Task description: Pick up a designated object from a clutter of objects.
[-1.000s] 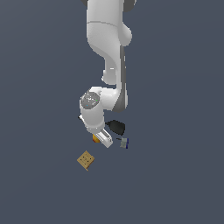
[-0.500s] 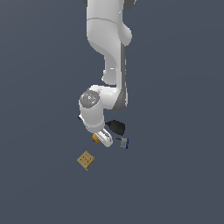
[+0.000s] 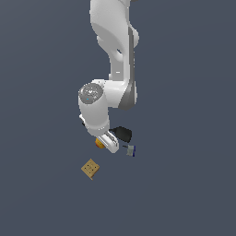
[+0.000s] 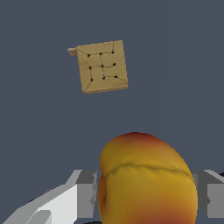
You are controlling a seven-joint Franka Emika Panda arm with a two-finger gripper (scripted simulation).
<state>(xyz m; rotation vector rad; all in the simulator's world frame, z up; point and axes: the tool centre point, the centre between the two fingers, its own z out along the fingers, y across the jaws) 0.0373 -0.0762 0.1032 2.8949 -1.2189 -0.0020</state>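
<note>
The orange-yellow ball with a red patch (image 3: pixel 98 143) sits between my gripper's fingers (image 3: pixel 107 143), low over the floor. In the wrist view the ball (image 4: pixel 146 179) fills the gap, and a grey finger (image 4: pixel 85 194) presses each side of it. The gripper (image 4: pixel 146 197) is shut on the ball. I cannot tell whether the ball is off the floor. The rest of the clutter lies around it: the tan square cracker-like box (image 3: pixel 90 168) (image 4: pixel 103 66), the black spatula (image 3: pixel 122 133) and the tiny grey-blue piece (image 3: pixel 131 150).
The white arm (image 3: pixel 115 69) hangs down from the top of the exterior view over the objects. The floor (image 3: pixel 184 184) is plain dark grey-blue. The spatula's handle is hidden behind the arm.
The wrist and forearm have shifted slightly up and toward the exterior view's left. The ball has moved slightly the same way, and the other objects stay in about the same places.
</note>
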